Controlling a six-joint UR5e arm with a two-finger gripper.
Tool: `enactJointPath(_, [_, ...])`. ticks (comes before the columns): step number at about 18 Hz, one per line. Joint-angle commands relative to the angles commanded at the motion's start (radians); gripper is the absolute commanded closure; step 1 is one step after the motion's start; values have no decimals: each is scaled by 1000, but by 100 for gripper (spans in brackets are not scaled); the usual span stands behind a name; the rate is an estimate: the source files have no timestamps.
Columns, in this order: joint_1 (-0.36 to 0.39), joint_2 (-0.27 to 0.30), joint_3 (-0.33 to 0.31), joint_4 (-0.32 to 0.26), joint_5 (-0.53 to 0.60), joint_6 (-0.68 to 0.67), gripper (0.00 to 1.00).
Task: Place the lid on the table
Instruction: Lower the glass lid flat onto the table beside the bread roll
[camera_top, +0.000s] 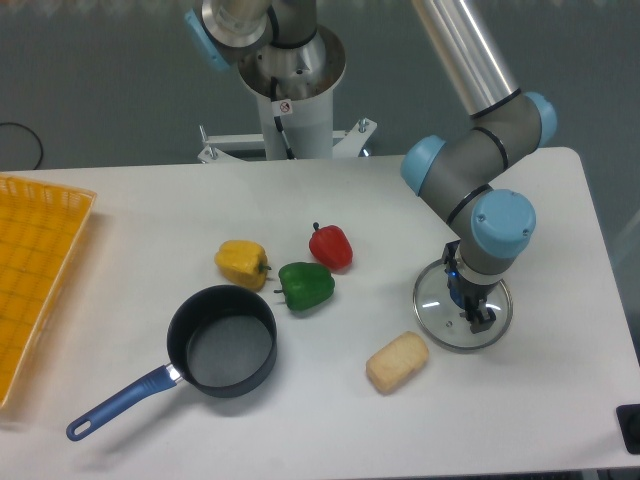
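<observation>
I am setting the round glass lid with the metal rim (440, 312) on the white table (560, 400), right side — gripper (472, 308) gripping its knob; next, releasing.

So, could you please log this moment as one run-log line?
lid: flat on table, right of bread roll | gripper: over lid centre, fingers state unclear | saucepan: uncovered

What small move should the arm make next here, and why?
Probably open the fingers and lift straight up. The lid appears to lie flat on the table, away from the saucepan, with the gripper right over its middle where the knob would be. I cannot tell whether the jaws have already let go.
</observation>
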Motion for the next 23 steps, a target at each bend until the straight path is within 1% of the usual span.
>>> enactJointPath(13, [0,0,-3,0,2,-2,36])
enactJointPath(14, [0,0,-3,0,2,-2,35])
enactJointPath(17, [0,0,-2,0,2,-2,29])
enactJointPath(22, [0,0,-2,0,2,-2,28])
enactJointPath(23, [0,0,-3,0,2,-2,25])
